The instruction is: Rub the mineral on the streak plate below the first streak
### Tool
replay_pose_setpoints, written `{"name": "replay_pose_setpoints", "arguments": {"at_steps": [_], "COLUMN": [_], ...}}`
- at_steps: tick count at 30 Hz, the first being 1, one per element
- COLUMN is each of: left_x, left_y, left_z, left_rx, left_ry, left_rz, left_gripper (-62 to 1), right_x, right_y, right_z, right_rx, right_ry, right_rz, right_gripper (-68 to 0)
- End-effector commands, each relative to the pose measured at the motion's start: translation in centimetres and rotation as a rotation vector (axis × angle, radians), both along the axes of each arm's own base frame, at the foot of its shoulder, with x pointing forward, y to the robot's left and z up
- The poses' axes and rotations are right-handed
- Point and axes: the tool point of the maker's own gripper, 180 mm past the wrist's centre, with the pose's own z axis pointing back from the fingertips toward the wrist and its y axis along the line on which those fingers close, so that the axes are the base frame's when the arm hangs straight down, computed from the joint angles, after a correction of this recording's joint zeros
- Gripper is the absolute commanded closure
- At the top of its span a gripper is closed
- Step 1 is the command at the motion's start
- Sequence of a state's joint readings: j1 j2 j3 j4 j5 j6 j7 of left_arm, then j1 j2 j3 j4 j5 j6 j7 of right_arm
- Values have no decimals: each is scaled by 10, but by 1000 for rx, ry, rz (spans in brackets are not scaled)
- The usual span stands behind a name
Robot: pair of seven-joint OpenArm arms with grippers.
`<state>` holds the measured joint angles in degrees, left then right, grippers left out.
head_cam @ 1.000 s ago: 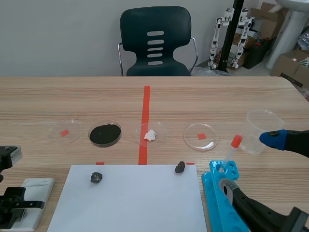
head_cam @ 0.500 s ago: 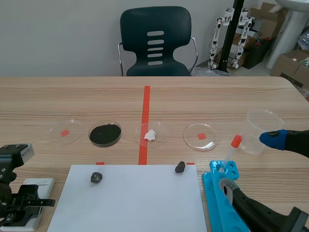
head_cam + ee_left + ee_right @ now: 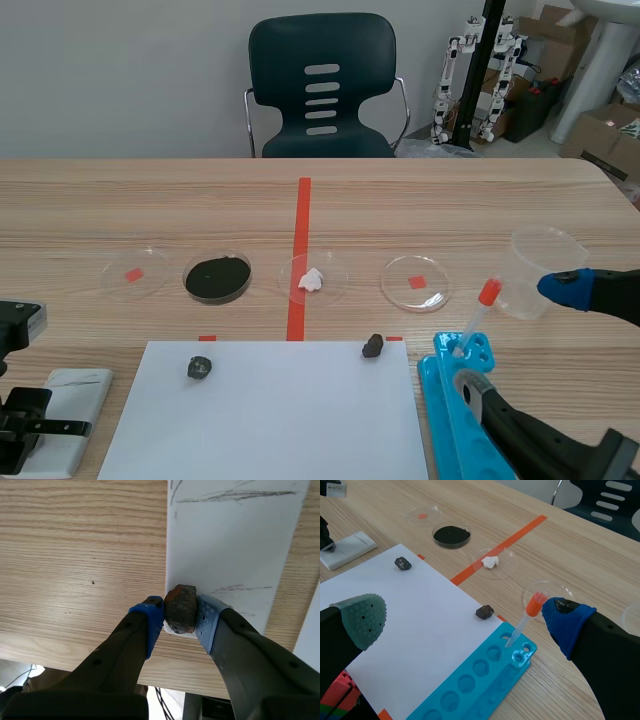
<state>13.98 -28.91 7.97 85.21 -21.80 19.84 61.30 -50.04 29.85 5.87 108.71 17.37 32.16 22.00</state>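
No text, label, brand, number or sign can be read anywhere.

**One gripper pinches, the other is wide open**

The left arm (image 3: 18,432) sits low on its own side. The left gripper (image 3: 179,616) points down, and its blue pads (image 3: 148,621) squeeze a small mineral (image 3: 180,605). The right gripper (image 3: 464,615) is held high, with its two fingers spread far apart.

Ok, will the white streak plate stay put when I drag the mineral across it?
Probably stiff: the streak plate lies flat with straight edges. Nothing visibly holds it on the smooth table, so it may slide. The mineral, gripped in the left tool, sits at its corner; pressure there could pivot it.
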Motion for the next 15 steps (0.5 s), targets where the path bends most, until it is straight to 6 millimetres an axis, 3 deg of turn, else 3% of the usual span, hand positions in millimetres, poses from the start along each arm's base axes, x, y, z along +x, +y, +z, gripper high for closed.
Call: {"name": "replay_pose_setpoints", "arguments": {"at_steps": [1, 7, 15], "left_x": [-2, -2, -7], "left_y": [10, 17, -15], "left_z": [1, 3, -5], "left_rx": [40, 69, -101], "left_ry": [5, -6, 36], "left_rz": [6, 35, -17], "left_gripper": [-70, -70, -70], "right_x": [4, 4, 4], "right_y": [3, 3, 3], "right_z": [10, 10, 10], "right_rx": [27, 27, 27], "right_ry": [-32, -32, -32], "right_rz": [1, 1, 1], "right_gripper": [-679, -679, -679]}}
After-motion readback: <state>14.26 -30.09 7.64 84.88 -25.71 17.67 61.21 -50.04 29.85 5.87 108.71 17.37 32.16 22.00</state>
